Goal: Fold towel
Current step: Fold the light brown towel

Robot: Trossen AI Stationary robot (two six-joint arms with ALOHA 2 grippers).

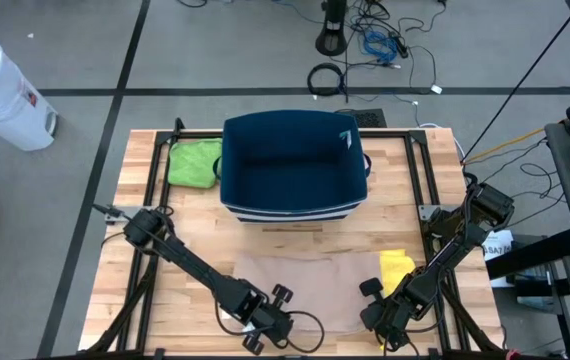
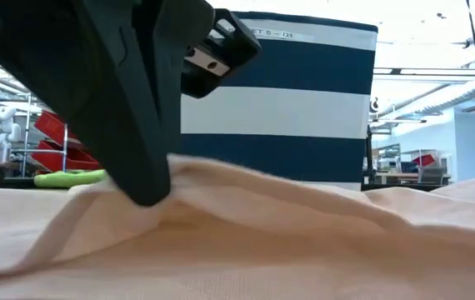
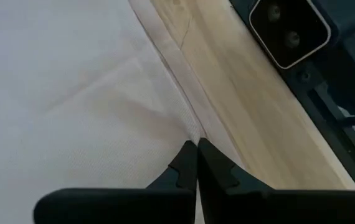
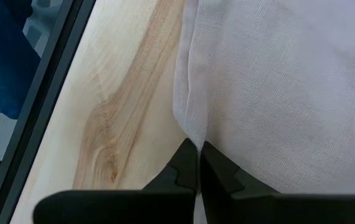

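A wooden table (image 1: 145, 250) seen from straight above carries a large dark blue bin (image 1: 293, 165) with white stripes, standing at the table's middle and far side. Every place below is given from this bin.

On the near side of the bin, well apart from it, a pale beige towel (image 1: 310, 285) lies spread flat. Its long axis runs from side to side, parallel to the bin's near wall, and its near edge stops short of the table's front edge.

Both dark arms reach to that near edge. The left gripper (image 1: 262, 335) sits at the towel's near left corner, the right gripper (image 1: 390, 320) at its near right corner, so each arm is nearest its own corner. In both wrist views the fingers are pressed together with the towel's hemmed edge pinched between their tips, cloth on one side and bare wood on the other. From table height, a gripper (image 2: 142, 187) has drawn the cloth up into a low ridge.

From both pairs of fingers, the rest of the towel stretches away toward the bin. Judging from this, a fold would carry the near edge across the short axis, toward the bin.

A small yellow cloth (image 1: 397, 267) lies by the towel's right end. A green cloth (image 1: 193, 160) lies just left of the bin.
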